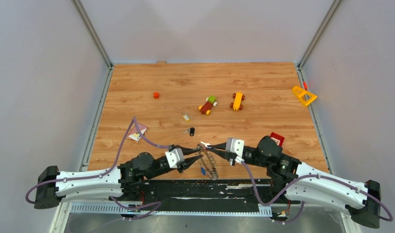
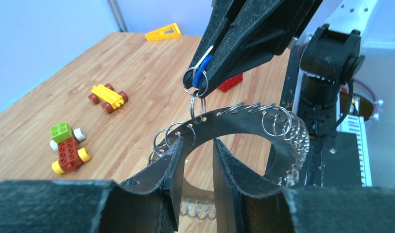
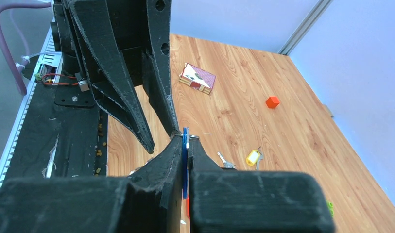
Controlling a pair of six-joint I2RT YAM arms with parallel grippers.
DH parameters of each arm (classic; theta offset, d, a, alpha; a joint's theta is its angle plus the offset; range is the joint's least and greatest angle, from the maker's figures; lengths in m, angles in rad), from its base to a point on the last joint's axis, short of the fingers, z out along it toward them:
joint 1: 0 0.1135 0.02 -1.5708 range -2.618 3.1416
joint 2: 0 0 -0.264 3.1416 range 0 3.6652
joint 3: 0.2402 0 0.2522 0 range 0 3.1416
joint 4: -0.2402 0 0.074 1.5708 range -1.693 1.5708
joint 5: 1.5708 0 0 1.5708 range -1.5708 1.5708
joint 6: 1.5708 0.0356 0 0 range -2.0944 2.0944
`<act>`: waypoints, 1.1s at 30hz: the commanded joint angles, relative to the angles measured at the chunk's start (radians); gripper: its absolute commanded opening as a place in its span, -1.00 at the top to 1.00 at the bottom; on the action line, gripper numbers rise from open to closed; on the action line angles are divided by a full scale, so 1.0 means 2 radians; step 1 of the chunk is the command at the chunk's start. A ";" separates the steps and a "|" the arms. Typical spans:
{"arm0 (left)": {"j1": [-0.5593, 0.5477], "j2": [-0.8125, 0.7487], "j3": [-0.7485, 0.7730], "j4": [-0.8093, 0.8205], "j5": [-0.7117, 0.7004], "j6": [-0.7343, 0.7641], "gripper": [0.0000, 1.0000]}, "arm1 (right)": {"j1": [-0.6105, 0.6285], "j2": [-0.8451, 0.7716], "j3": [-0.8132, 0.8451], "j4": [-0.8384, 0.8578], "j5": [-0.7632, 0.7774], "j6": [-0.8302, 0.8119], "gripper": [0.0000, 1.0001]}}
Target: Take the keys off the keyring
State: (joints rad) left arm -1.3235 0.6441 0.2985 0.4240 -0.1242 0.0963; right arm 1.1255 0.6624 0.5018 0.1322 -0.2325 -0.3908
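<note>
The keyring is a flat grey band hung with small wire rings and stands on edge between my two grippers. My right gripper is shut on a blue-headed key. That key is linked to the band by two small rings. My left gripper is open, and its left fingertip is at the band's near edge. Two loose keys lie on the table, one with a yellow tag and a silver one. The silver one has a black tag and lies nearer to me.
Two toy block vehicles and a small red cube sit mid-table. A yellow triangle is at the far right edge, and a red block is by my right arm. A little house block lies to the left.
</note>
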 commanded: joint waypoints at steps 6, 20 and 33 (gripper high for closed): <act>-0.002 0.010 -0.037 0.172 0.004 -0.042 0.42 | 0.004 -0.009 0.029 0.042 0.027 0.044 1.00; -0.002 0.049 -0.041 0.221 0.001 -0.044 0.48 | 0.004 -0.008 0.031 0.054 0.016 0.075 1.00; -0.002 0.056 -0.043 0.225 -0.016 -0.041 0.55 | 0.004 -0.009 0.025 0.056 -0.034 0.075 1.00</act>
State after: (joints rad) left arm -1.3239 0.7483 0.2138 0.8135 -0.1329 0.0200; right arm 1.1255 0.6582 0.5060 0.1558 -0.2493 -0.2623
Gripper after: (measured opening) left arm 0.235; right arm 0.047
